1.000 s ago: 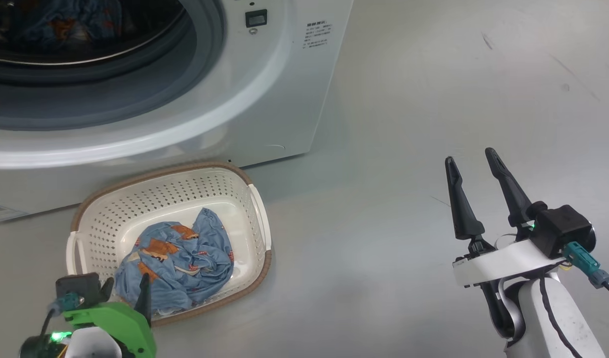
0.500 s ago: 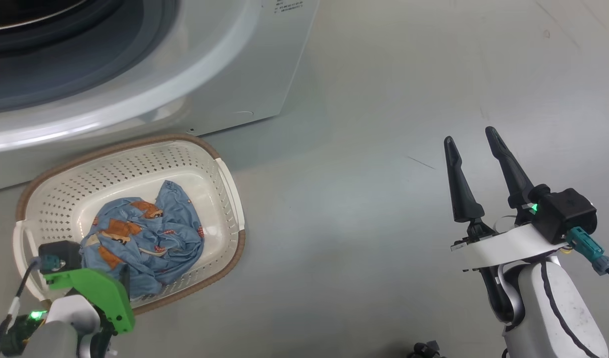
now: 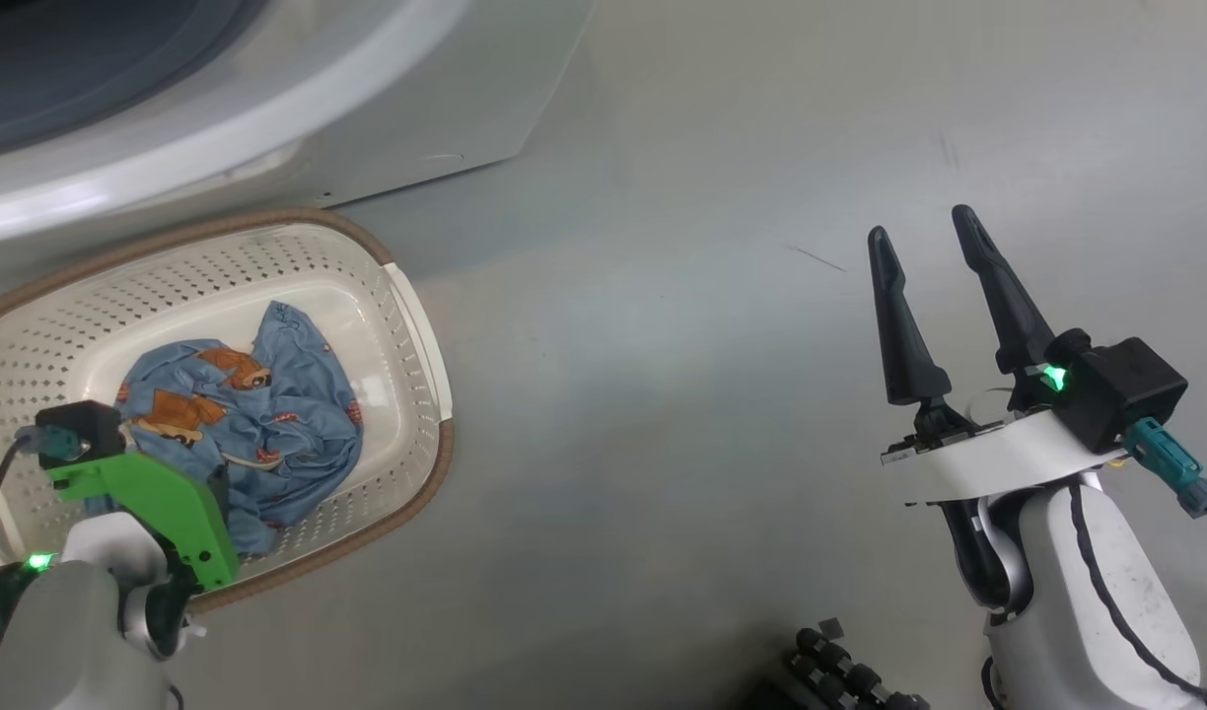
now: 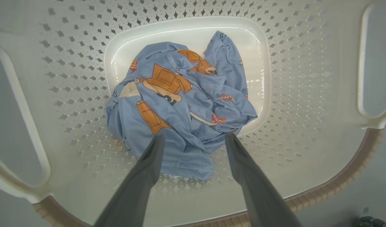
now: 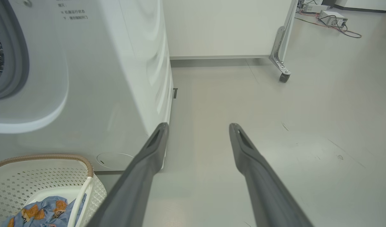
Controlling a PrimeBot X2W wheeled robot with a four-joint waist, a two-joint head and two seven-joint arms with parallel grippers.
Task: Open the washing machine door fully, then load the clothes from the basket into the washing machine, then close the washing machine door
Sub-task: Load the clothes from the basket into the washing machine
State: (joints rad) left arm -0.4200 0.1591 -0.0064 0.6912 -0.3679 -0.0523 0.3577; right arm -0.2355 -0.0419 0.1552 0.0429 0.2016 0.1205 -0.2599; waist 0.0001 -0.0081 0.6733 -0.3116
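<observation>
Two dark fingers of our left gripper (image 4: 194, 136) stand spread wide and empty over the clothes (image 4: 180, 104). Their tips are at the near edge of the crumpled blue bundle, and we cannot tell whether they touch it. The clothes lie in the middle of the floor of the basket (image 4: 290, 94). The basket sits on the grey floor (image 3: 663, 394) right in front of the washing machine (image 3: 446, 108), its brown rim close to the machine's foot. Off to our right, well apart from the basket, our right gripper (image 3: 919, 225) hovers above bare floor, its two fingers likewise parted with nothing between them.

We judge the task to be in its middle step. The grey gasket (image 5: 21, 56) around the machine's mouth lies bare, so the washing machine door looks to be already open. Loading is the step in hand: this bundle is yet to be grasped, lifted and carried into the drum, and the door is to be closed after that.

Counting, we have two grippers with two fingers on each, one basket with two side handles, and one washing machine. There is one heap of clothes in the basket, though we cannot tell whether it is one garment or several crumpled together. Farther off, beyond the machine's side, we see one white panel (image 5: 227, 28) on a castor (image 5: 284, 77), and at the far end of the floor one small grey box (image 5: 333, 17) with cables
</observation>
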